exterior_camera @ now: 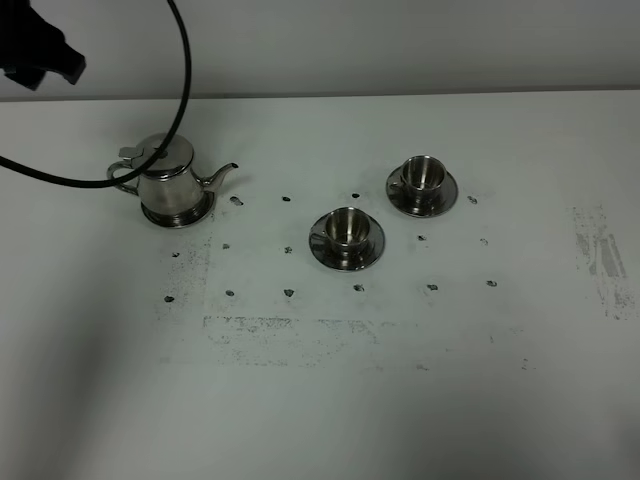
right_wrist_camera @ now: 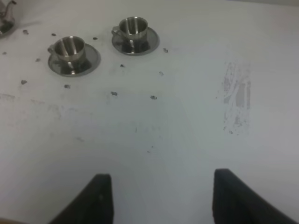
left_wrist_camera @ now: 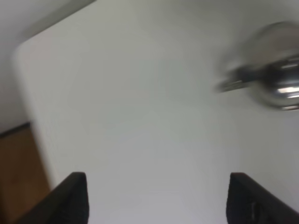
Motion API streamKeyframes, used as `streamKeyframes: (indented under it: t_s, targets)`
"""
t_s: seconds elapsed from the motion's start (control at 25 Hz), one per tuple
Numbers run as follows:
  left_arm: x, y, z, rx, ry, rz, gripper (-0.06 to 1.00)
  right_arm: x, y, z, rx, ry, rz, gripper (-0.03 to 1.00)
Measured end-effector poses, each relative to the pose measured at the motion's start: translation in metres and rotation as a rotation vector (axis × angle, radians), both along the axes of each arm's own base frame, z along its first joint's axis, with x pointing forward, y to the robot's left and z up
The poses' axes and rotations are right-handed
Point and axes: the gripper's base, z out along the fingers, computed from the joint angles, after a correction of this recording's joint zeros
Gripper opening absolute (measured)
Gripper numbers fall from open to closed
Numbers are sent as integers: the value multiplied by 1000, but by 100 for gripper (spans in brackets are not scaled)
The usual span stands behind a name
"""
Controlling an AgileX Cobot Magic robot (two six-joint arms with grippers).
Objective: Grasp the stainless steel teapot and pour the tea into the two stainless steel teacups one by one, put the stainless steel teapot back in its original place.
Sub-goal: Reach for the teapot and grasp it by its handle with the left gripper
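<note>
The stainless steel teapot [exterior_camera: 168, 178] stands upright on its round steel tray [exterior_camera: 203, 212] at the table's left, spout pointing right. It shows blurred in the left wrist view [left_wrist_camera: 275, 74]. The two stainless steel teacups, the near one [exterior_camera: 347, 229] and the far one [exterior_camera: 423, 174], sit on saucers right of the pot and also show in the right wrist view [right_wrist_camera: 70, 48] [right_wrist_camera: 132, 26]. No tea shows. My left gripper [left_wrist_camera: 159, 200] is open and empty, apart from the pot. My right gripper [right_wrist_camera: 161, 200] is open and empty, well short of the cups.
The white table [exterior_camera: 320, 400] bears small dark marks around the cups and a scuffed patch [exterior_camera: 600, 255] at the right. Part of the left arm [exterior_camera: 40, 50] and its black cable [exterior_camera: 180, 90] hang over the far left corner. The left wrist view shows the table's edge [left_wrist_camera: 32, 121].
</note>
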Motion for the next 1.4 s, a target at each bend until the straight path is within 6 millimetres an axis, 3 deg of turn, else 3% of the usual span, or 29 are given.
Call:
streamKeyframes:
  t_s: [0.12, 0.28, 0.44, 0.6, 1.16, 1.4]
  targets:
    - [-2, 5, -2, 36, 7, 28, 61, 0, 0, 0, 0, 0, 0, 46]
    - [-22, 12, -23, 53, 67, 17, 61, 0, 0, 0, 1, 0, 0, 46]
    - [-35, 31, -23, 67, -64, -54, 61, 0, 0, 0, 1, 0, 0, 46]
    - [-25, 39, -30, 14, -206, -113, 61, 0, 0, 0, 1, 0, 0, 46]
    - [39, 39, -134, -62, -153, -203, 61, 0, 0, 0, 1, 0, 0, 46]
    - [56, 38, -155, -143, -235, -193, 61, 0, 0, 0, 1, 0, 0, 46]
